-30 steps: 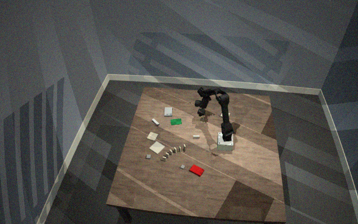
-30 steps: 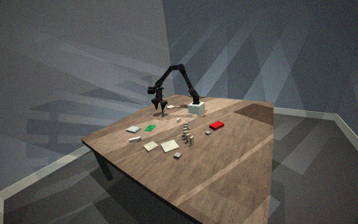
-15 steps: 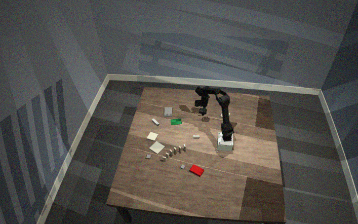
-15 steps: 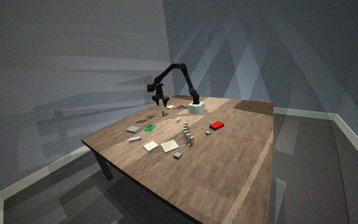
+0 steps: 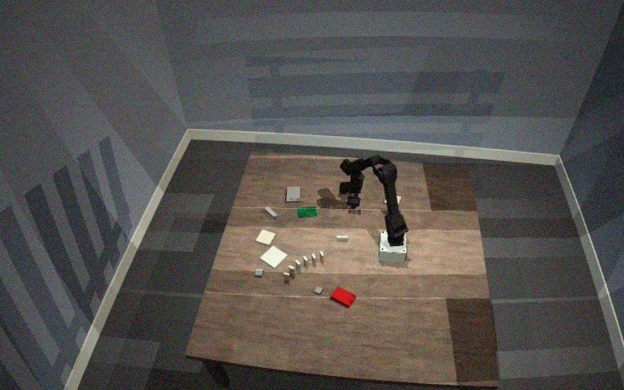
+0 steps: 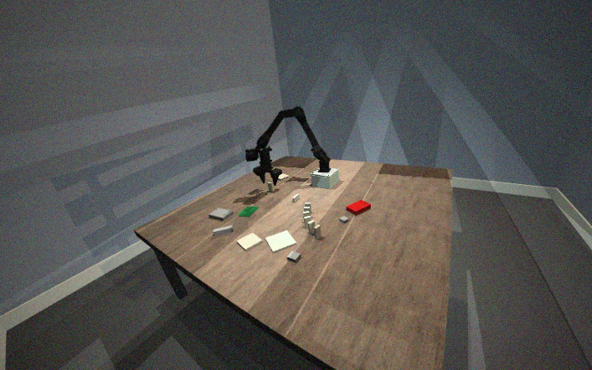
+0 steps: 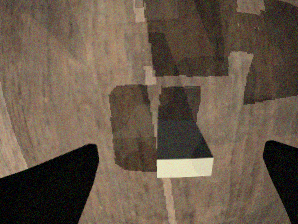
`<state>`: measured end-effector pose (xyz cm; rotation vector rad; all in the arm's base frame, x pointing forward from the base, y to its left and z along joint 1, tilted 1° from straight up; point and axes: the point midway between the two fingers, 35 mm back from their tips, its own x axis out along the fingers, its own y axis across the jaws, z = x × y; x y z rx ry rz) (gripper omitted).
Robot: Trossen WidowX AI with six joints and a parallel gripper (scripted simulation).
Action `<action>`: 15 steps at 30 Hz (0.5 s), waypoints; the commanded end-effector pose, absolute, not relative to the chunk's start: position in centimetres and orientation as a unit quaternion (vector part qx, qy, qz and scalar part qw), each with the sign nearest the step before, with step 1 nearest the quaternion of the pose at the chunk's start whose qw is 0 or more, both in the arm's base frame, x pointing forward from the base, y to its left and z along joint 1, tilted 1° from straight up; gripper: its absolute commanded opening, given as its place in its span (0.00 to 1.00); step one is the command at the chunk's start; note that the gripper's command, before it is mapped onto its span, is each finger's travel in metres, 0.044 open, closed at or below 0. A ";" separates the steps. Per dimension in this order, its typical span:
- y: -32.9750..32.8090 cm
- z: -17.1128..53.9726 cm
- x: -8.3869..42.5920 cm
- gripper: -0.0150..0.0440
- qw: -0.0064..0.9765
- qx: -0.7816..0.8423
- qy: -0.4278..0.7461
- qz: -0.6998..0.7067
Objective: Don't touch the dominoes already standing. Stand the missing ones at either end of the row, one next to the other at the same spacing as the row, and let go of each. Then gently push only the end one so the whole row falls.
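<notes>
My gripper [image 5: 349, 194] [image 6: 269, 183] [image 7: 185, 153] is open and points down, just above a cream domino [image 6: 270, 187] [image 7: 185, 167]. That domino stands upright on the table, between the two fingers in the wrist view, with nothing gripped. In the top view the gripper hides most of it. Another cream domino [image 5: 342, 238] [image 6: 296, 197] lies on the table between the gripper and the row. A curved row of several standing dominoes [image 5: 305, 262] [image 6: 306, 214] is well away from the gripper, with its near-base end domino [image 5: 321, 257] upright.
A green piece [image 5: 306, 212] [image 6: 248, 211], a grey box [image 5: 293, 194] [image 6: 220, 213] and a pale bar [image 5: 270, 212] [image 6: 223, 230] lie beyond the gripper. Two pale flat squares [image 5: 274, 257] [image 6: 280, 240] lie beside the row. A red block [image 5: 342, 296] [image 6: 358, 207] and small grey blocks [image 5: 318, 290] [image 6: 293, 256] lie around it.
</notes>
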<state>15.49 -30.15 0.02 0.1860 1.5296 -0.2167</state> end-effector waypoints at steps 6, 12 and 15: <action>-30.0 -1.5 15.4 1.00 0.709 0.085 0.694 -0.094; -30.0 -1.5 15.4 0.73 0.709 0.085 0.694 -0.094; -30.0 -1.5 15.4 0.60 0.709 0.085 0.694 -0.094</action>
